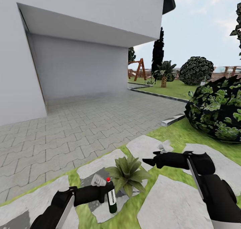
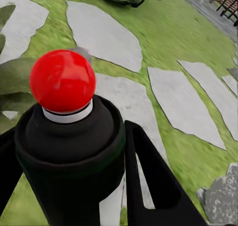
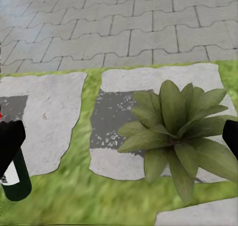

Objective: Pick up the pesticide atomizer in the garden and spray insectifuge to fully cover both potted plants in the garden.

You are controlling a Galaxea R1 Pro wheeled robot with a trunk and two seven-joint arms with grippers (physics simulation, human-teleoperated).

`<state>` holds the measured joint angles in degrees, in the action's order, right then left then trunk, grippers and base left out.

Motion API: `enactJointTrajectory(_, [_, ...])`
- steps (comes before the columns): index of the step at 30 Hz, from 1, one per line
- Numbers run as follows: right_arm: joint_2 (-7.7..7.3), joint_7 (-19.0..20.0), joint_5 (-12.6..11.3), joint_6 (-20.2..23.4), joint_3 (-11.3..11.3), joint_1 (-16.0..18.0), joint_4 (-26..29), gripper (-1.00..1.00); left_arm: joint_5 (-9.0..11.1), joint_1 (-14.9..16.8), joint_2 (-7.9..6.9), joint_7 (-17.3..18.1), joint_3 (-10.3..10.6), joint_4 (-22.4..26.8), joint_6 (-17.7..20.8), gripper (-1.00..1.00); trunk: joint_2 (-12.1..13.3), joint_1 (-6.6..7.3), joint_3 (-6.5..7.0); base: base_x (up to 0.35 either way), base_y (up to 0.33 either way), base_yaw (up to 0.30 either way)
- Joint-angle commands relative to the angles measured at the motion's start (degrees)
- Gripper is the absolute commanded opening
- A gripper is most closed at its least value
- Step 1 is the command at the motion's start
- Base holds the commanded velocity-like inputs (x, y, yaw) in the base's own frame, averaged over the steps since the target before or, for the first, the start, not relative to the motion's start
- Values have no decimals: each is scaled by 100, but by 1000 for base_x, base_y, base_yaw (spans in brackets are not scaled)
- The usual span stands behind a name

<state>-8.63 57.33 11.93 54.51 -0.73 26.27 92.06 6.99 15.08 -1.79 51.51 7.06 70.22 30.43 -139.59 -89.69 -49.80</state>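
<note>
Left jaws (image 1: 104,193) grip the pesticide atomizer (image 1: 111,197) beside one potted plant (image 1: 129,173); right jaws' (image 1: 147,161) state unclear.

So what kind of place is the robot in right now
It looks like a house's garden or yard: green lawn set with flat stepping stones, grey paving running up to a white building, plus bushes and a wooden swing frame further back.
</note>
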Motion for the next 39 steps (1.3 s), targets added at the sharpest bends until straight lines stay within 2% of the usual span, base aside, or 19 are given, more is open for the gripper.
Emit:
enactJointTrajectory(1, [1,59,63,23,47,4,-6,100,-10,3,-5,-12,12,37,41,-100,-3,0,-6,91,22,0])
enactJointTrajectory(5, [-7,62,74,46,338,2,-39,100,-336,4,15,-33,92,145,10,-100,-3,0,-6,38,9,0])
enactJointTrajectory(8, [-8,66,73,55,421,-4,-45,100,-411,-12,10,-8,159,166,9,-100,-3,0,-6,11,3,0])
enactJointTrajectory(12, [-10,80,69,55,600,-42,-48,100,-395,-57,26,12,206,174,10,-100,-3,0,-6,52,1,0])
enactJointTrajectory(23, [44,85,60,51,730,-184,-2,100,-383,-73,36,5,205,112,25,-100,-3,0,-6,123,0,0])
enactJointTrajectory(28, [66,79,70,291,1006,-191,-165,100,-374,-74,37,5,213,88,-25,-100,-3,0,-6,11,0,0])
enactJointTrajectory(29, [68,73,71,449,1112,-191,-190,-100,-367,-75,37,8,215,82,-68,-100,-3,0,-6,4,0,0])
enactJointTrajectory(33, [76,58,73,549,1309,-188,-268,-100,-359,-75,38,23,216,73,-136,-100,-3,0,-6,2,0,0])
enactJointTrajectory(39, [85,51,71,549,1368,-171,-483,-100,-351,-75,47,143,223,24,-153,-100,-3,0,-6,0,0,0])
